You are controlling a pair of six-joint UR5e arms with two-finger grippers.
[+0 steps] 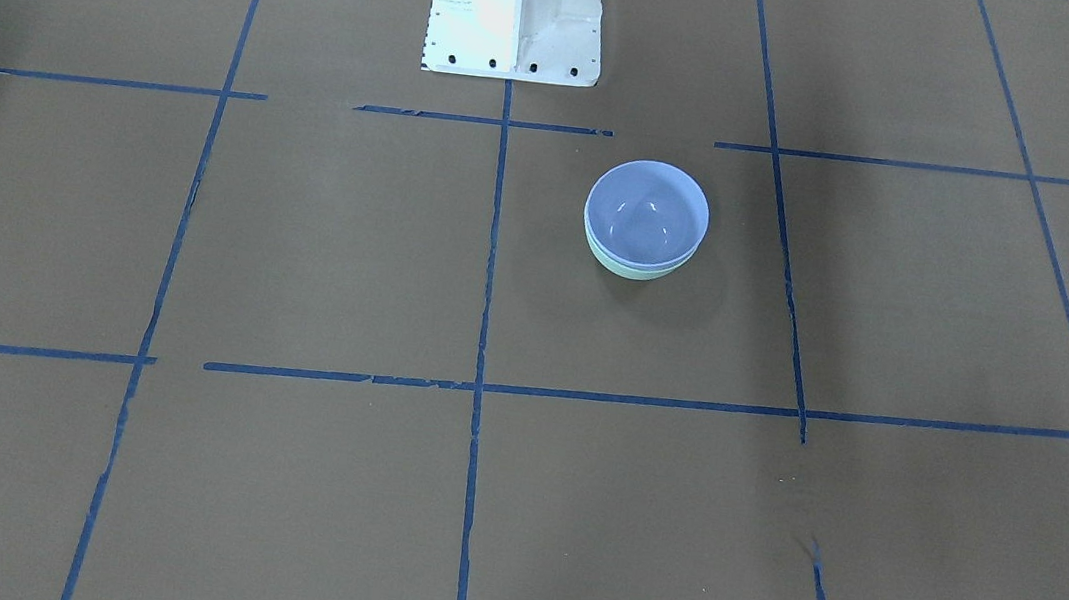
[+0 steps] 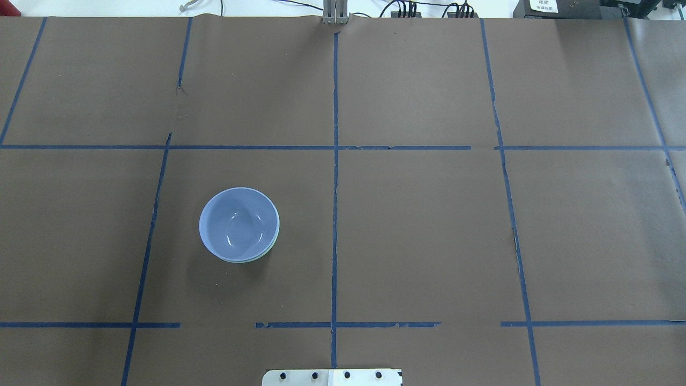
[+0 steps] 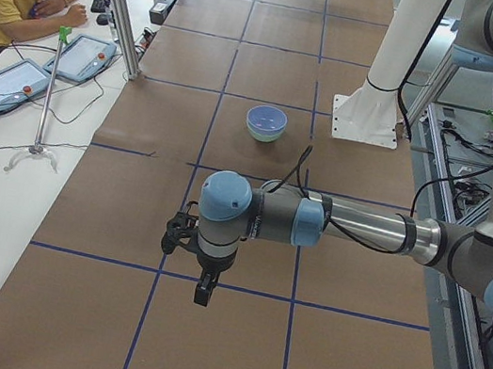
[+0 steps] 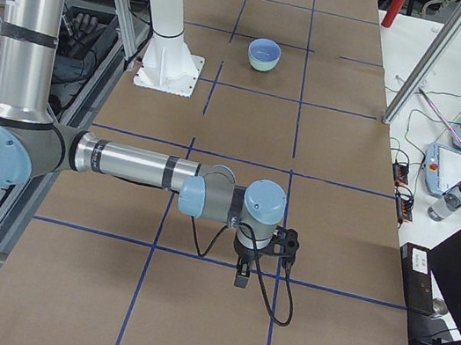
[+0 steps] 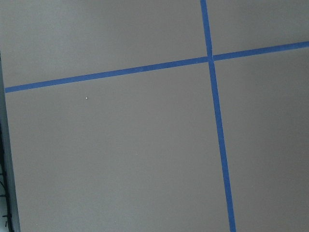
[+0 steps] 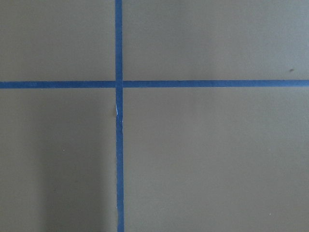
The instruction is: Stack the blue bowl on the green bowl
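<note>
The bench (image 2: 429,241) is covered with brown paper, and blue tape lines (image 2: 335,214) divide it into large squares. The left arm (image 3: 354,225) reaches out flat over the bench end on the robot's left side, and the right arm (image 4: 125,161) does the same over the opposite end. The white base (image 1: 517,11) of the robot stands at the bench edge between them. The left hand (image 3: 200,297) points straight down above bare paper near a tape line. It shows only in a side view and is small there, so I cannot tell if its fingers are spread or pressed together. For the right hand (image 4: 239,281) it is the same: it hangs over bare paper close to a tape line, and how far it is open cannot be told. Both hands are well apart from the bowls. The blue bowl (image 2: 238,222) sits upright inside the green bowl (image 1: 639,270), of which only a thin edge shows under it. The pair stands on the robot's left half, near the middle line, and the blue bowl has nothing in it.
</note>
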